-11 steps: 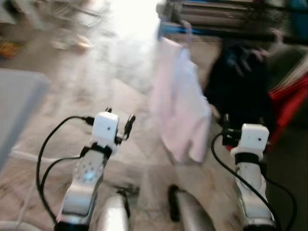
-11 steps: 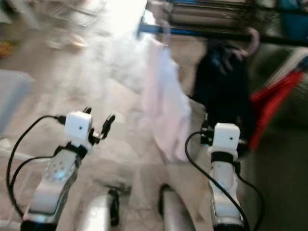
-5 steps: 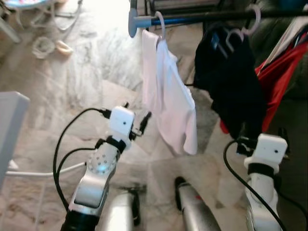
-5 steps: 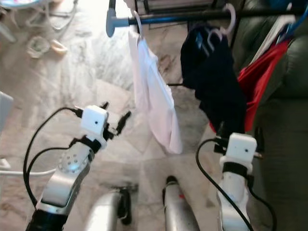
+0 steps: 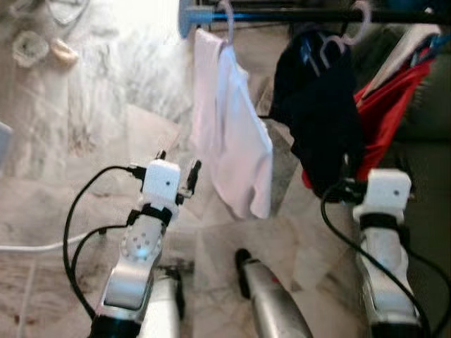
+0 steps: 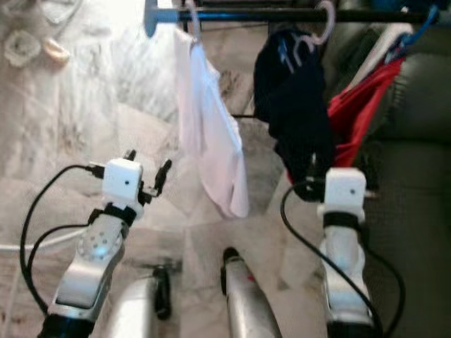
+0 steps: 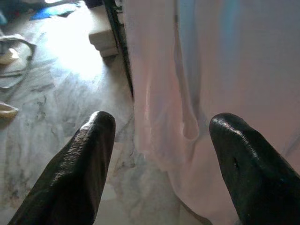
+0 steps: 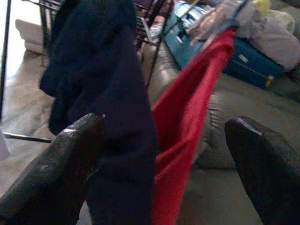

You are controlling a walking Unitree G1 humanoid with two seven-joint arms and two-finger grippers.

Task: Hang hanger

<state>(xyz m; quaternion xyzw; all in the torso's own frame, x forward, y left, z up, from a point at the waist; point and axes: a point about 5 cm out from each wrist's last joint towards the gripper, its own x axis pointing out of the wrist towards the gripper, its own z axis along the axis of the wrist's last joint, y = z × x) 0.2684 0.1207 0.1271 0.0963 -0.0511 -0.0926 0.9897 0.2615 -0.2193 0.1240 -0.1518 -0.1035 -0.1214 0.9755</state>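
A white shirt (image 5: 229, 134) hangs on a pale hanger whose hook (image 5: 227, 14) is over the dark rail (image 5: 282, 13). Beside it on the rail hang a dark garment (image 5: 320, 120) and a red one (image 5: 387, 98). My left gripper (image 5: 177, 163) is raised just left of the shirt's lower half; in the left wrist view it (image 7: 163, 121) stands open and holds nothing, with the shirt (image 7: 211, 84) ahead. My right gripper (image 8: 166, 124) is open and holds nothing, pointing at the dark garment (image 8: 108, 93) and the red one (image 8: 187, 122).
A dark green sofa (image 6: 416, 141) stands on the right, behind the red garment. A blue case (image 8: 243, 61) lies on it. Slippers and small things (image 5: 32, 48) lie on the marble floor at far left. A white cable (image 5: 28, 246) runs across the floor.
The whole view has swung and steadied, so the rail and clothes sit more squarely ahead. Both arms stay raised with open fingers; the right wrist stands a little higher against the dark garment.
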